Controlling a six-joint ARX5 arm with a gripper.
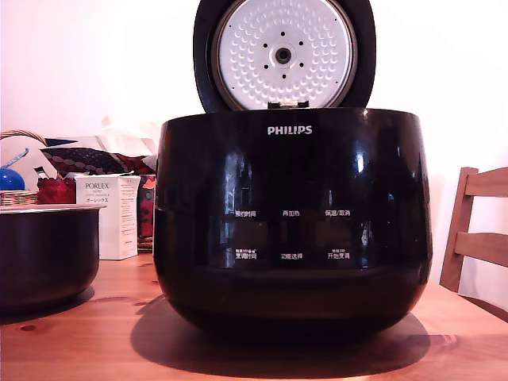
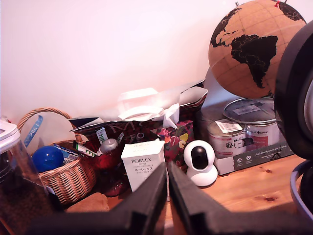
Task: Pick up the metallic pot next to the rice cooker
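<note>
Pot: the metallic pot [image 1: 46, 255] sits at the exterior view's left, apart from the rice cooker [image 1: 292, 222].
My gripper [image 2: 167, 196]: fingers pressed together, empty.
Bearing: pot unseen from my wrist; direction unclear.

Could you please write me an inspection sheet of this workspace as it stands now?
Surface: wooden table, bare in front.
Job's things: metallic pot upright at the exterior view's left, apart from the rice cooker, whose lid stands open.
Clutter: PORLEX box, wicker basket, globe, paint tins, small white camera.
Claw: claw nearly closed, holding nothing.
Cables: nothing seen.
Surroundings: white wall, wooden chair.
</note>
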